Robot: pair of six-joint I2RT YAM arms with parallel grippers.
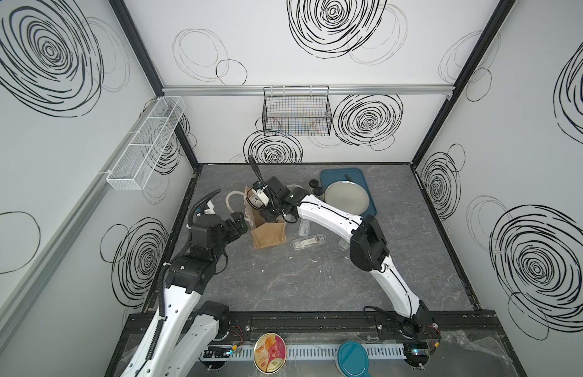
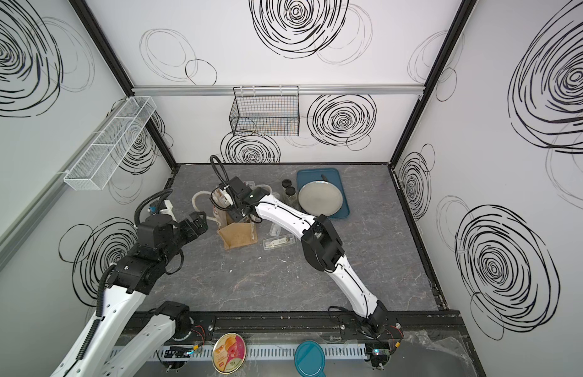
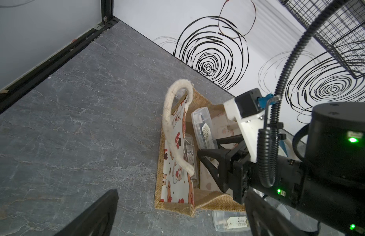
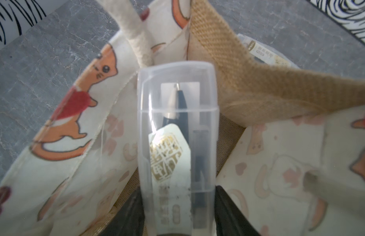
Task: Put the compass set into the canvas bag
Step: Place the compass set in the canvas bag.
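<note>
Right wrist: right fingers (image 4: 130, 214) flank compass set (image 4: 177, 143) inside canvas bag (image 4: 249, 85), grip unclear; left fingers (image 3: 95, 214) gape empty

Both top views are bright and evenly lit from overhead. The white walls (image 1: 257, 32) look near washed out, and the arms throw only soft shadows on the grey marbled surface (image 1: 316, 277). The black frame posts (image 1: 435, 127) lean toward the picture edges. In the right wrist view a white glare streak crosses the clear plastic compass-set case (image 4: 177, 126). There the right gripper's black fingers (image 4: 128, 216) and the tan woven canvas bag (image 4: 249, 85) are blurred. The left wrist view is sharper, and its green indicator lamps (image 3: 353, 140) flare.
</note>
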